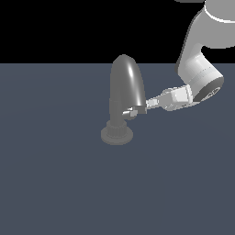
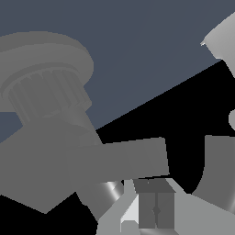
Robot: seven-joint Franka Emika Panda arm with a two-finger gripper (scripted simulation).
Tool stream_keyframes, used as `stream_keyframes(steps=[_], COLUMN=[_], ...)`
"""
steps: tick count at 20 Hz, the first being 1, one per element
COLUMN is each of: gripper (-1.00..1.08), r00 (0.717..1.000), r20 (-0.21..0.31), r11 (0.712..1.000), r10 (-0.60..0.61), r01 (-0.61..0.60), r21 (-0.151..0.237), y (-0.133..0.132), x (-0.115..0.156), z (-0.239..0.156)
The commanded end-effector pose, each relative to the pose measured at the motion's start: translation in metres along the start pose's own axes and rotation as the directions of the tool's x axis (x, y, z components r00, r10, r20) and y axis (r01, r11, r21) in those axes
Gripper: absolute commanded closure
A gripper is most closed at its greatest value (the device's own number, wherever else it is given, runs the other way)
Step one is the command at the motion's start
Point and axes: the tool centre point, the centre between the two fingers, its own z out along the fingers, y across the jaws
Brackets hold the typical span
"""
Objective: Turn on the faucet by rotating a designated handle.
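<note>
You have one faucet (image 1: pixel 125 92) on the table (image 1: pixel 55 183). It carries one handle (image 1: pixel 132 111). One hand (image 1: pixel 140 109) is in view.

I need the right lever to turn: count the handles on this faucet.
1. The handle juts from the faucet stem below the hood, on the exterior view's right, at the claw. Another behind the hood could be hidden.

A flat, matte slate-blue floor (image 1: pixel 59 183) fills the lower part of the exterior view and runs back to a straight horizon line, above which everything is plain black void (image 1: pixel 69 27) with no walls, windows or furniture. The surface is evenly lit, without texture, seams or markings, only a faint paler sheen across its far part. In the wrist view the same slate-blue plane (image 2: pixel 151 41) meets the black backdrop (image 2: pixel 183 110) along a slanted edge.
</note>
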Motion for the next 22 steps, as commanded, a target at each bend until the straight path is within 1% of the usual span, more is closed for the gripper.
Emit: stream_keyframes(steps=[1,10,11,12,22], gripper=[1.08,1.08,1.08,1.08,1.08], r00=[1.0,0.999,0.999,1.0,1.0], r20=[0.007,0.016,0.016,-0.006,0.002], r11=[1.0,0.999,0.999,1.0,1.0], r10=[0.015,0.037,0.037,-0.027,-0.005], r01=[-0.015,-0.037,-0.037,0.027,0.005], r21=[-0.002,-0.004,-0.004,-0.013,-0.01], y=[-0.004,-0.021,-0.021,-0.016,-0.037], x=[0.018,0.07,0.07,0.025,0.047], z=[0.0,0.001,0.001,0.0,0.001])
